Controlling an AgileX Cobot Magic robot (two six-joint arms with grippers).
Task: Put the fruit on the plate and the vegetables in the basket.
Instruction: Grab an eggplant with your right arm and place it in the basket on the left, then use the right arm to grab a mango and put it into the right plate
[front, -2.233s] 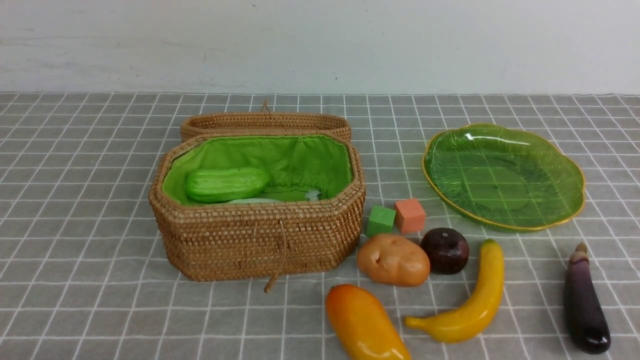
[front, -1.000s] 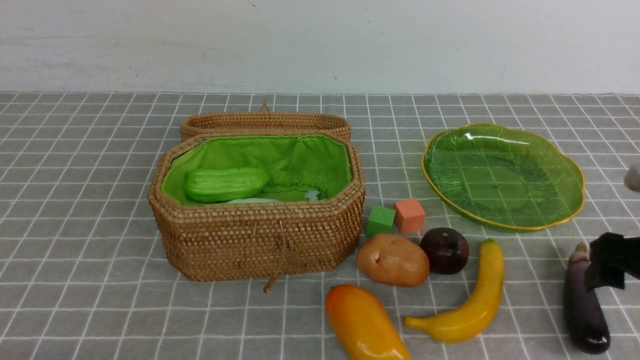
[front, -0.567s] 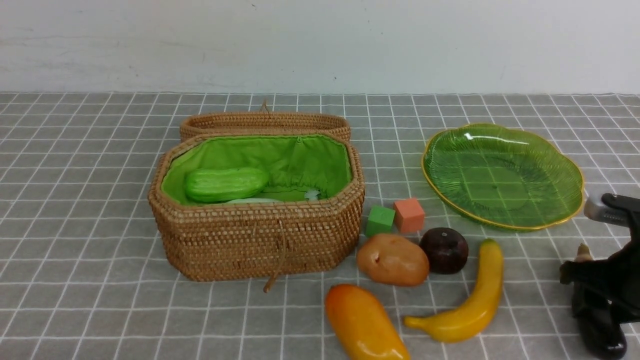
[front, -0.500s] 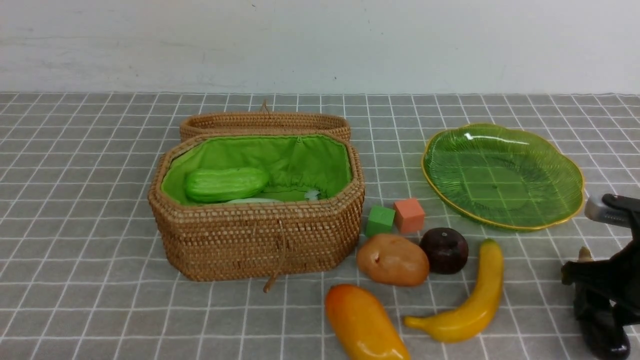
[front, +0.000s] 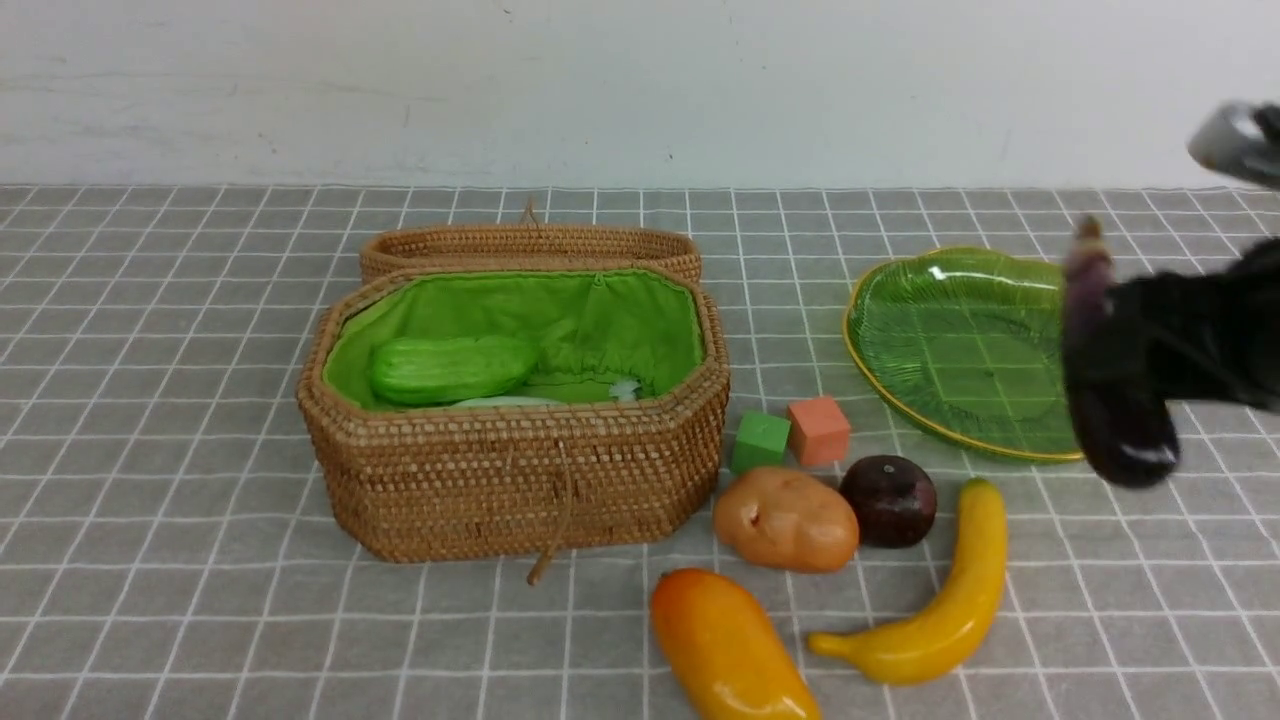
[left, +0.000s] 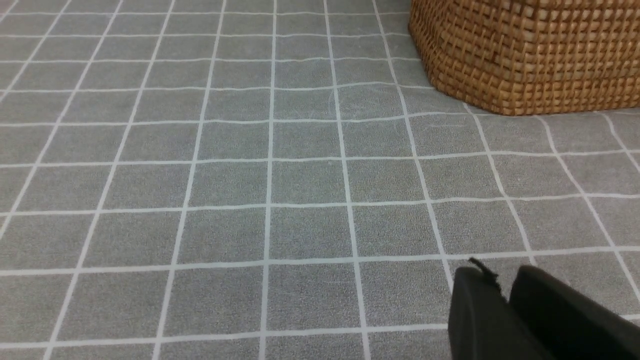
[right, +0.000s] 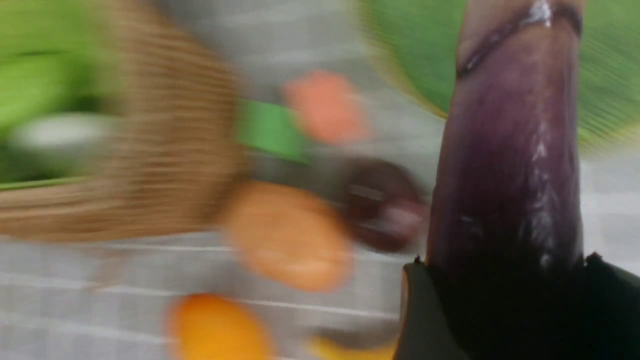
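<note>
**Left hand** (left: 502, 295): fingers closed together on nothing, low over bare counter (left: 250, 175). The basket (left: 525, 55) wall is ahead of it and apart. There is ample room and I judge no hazard here.

**Basket interior:** the cucumber (front: 452, 368) and the radish (front: 505, 402) fill the end farther from the right hand. The nearer end shows bare lining. A long item dropped crosswise may bridge the rim.

**Between basket and right hand:** green cube (front: 761, 441), orange cube (front: 819, 430), potato (front: 786, 520), maroon fruit (front: 890, 500), mango (front: 725, 645) and banana (front: 940, 600) crowd the counter. No fruit is on the plate (front: 950, 330).

**Right hand** (front: 1135, 345): clamped on the eggplant (front: 1105, 380), held clear of the counter in front of the plate's edge.

- The eggplant's glossy skin and overhanging ends could let it pivot or slip in the grip.
- Its lower end hangs below the hand, so a low carry risks clipping the plate rim or basket rim.
</note>
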